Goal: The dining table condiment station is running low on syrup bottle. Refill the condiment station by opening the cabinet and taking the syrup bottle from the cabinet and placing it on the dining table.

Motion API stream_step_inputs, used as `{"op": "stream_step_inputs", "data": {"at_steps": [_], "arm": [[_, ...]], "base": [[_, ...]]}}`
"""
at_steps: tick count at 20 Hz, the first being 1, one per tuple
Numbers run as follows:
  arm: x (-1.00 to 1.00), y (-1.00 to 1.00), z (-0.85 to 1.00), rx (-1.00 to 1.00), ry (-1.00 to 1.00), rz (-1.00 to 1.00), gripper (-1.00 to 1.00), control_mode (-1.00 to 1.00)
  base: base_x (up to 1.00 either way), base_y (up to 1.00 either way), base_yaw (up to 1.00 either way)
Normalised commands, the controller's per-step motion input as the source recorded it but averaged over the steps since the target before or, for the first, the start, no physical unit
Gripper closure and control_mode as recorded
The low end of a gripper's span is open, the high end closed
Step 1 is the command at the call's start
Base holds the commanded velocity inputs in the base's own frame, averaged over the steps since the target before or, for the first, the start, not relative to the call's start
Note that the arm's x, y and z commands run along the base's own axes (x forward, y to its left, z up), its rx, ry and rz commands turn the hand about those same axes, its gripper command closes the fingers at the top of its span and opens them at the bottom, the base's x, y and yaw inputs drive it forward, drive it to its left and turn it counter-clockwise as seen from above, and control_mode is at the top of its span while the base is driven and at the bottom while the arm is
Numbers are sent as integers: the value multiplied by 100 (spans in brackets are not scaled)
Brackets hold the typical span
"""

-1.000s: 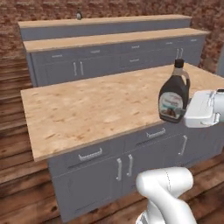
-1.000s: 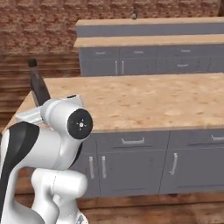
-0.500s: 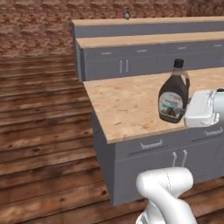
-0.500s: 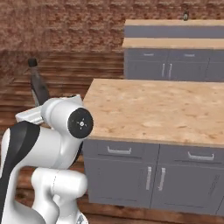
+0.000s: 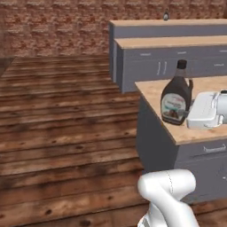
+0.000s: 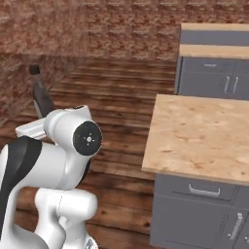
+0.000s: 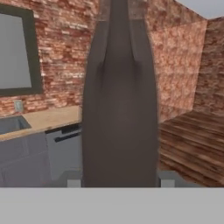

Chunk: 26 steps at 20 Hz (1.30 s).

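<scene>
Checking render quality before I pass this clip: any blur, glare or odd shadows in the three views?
Left base view: flat, even light, no glare, soft low-resolution edges, the syrup bottle readable. Right base view: equally soft, shadowless wood-grain counter. Hand view: the bottle looms close, a smooth dark shape without visible detail; brick wall behind is slightly blurred.

Left and right base cameras (hand camera close-up)

Both base views swing left compared with a second ago: the camera moves, not the things. The near tabletop (image 5: 195, 128) now sits at the right edge, its left end in view, with far more wooden floor (image 5: 66, 133) showing.
</scene>
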Motion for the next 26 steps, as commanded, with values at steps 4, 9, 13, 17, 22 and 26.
{"op": "stream_step_inputs", "data": {"at_steps": [4,9,13,17,22,26], "arm": [[0,0,0,0,0,0,100,100],[0,0,0,0,0,0,100,100],[0,0,0,0,0,0,100,100],[0,0,0,0,0,0,100,100],[0,0,0,0,0,0,100,100],[0,0,0,0,0,0,100,100]], "base": [[99,98,10],[100,54,-1],[100,25,-18],[100,15,-33],[100,25,-40],[100,47,-36]]}}
